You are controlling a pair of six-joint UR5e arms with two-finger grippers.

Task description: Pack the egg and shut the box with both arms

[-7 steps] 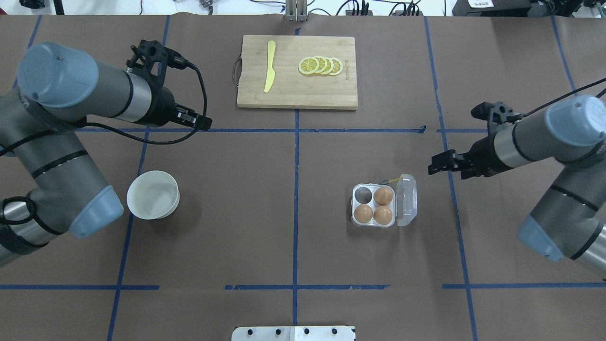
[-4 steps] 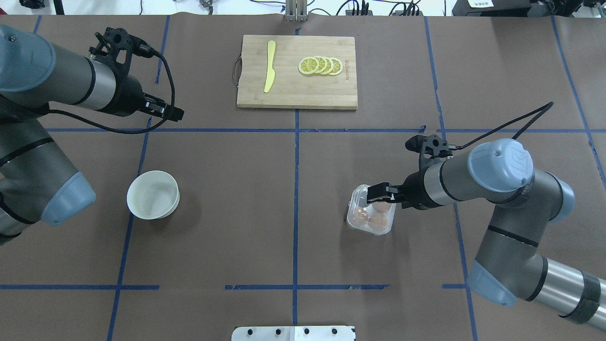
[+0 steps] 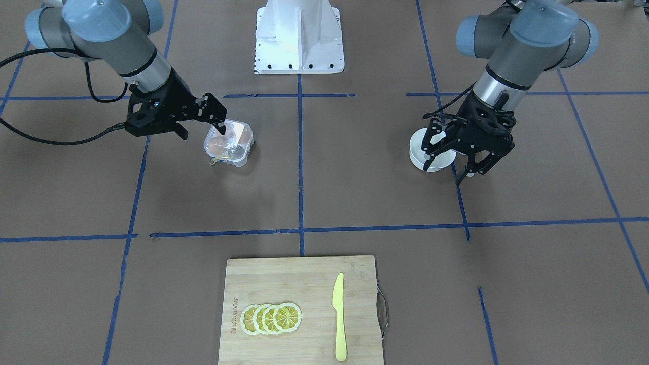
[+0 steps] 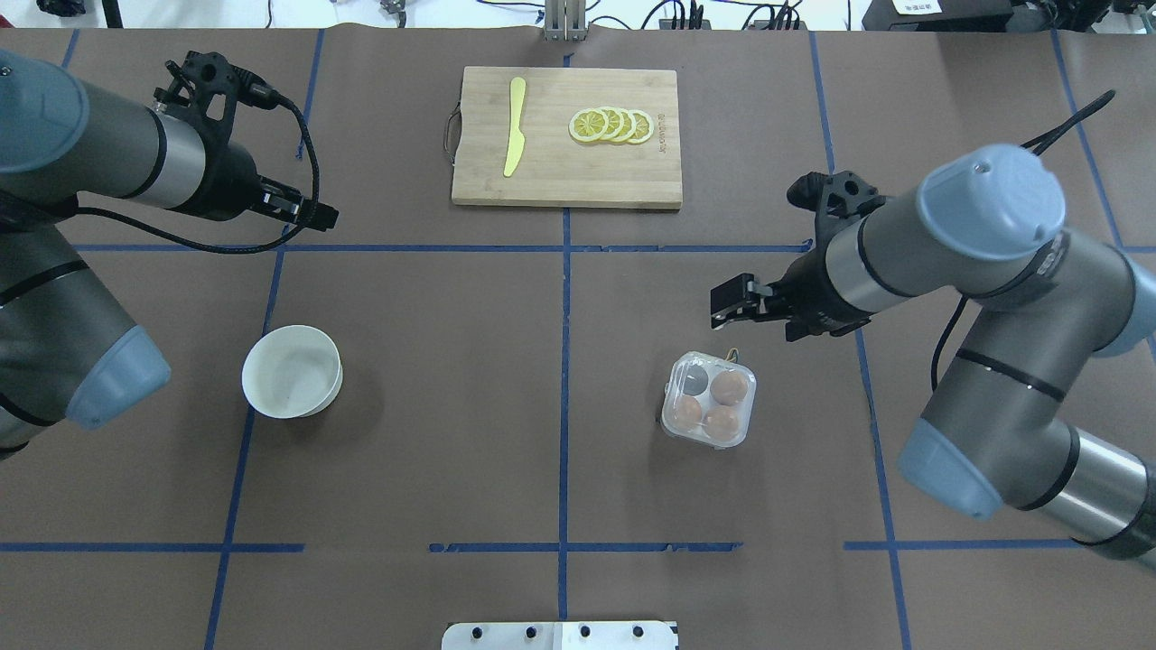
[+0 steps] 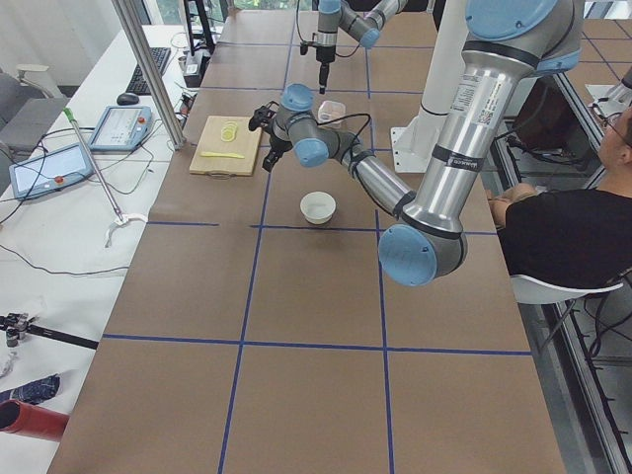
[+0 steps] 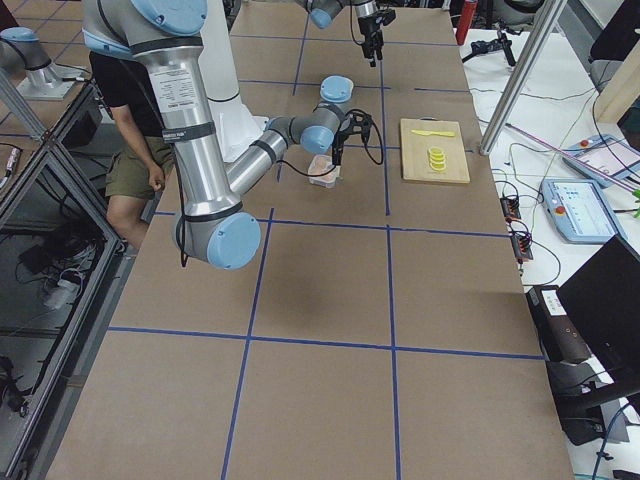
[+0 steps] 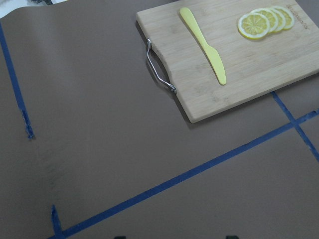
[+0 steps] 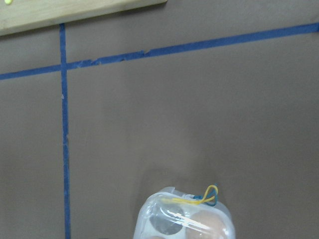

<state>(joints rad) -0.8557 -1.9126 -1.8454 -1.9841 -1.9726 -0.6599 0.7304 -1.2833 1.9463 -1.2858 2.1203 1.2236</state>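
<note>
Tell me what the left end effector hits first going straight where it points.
The left end effector would probably meet bare table paper near the blue tape line, short of the cutting board; depth is unclear.

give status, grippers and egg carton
Left gripper open, empty. Right gripper open, empty, near clear plastic egg carton. Lid down over three brown eggs, one cup empty. Round white bowl apart.

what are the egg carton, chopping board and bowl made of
Small clear egg carton: thin glossy plastic, since the brown eggs show through its shut lid. Rectangular chopping board: pale wood, likely bamboo, with striped grain. Round white bowl: smooth, matt; ceramic or plastic, cannot tell.
</note>
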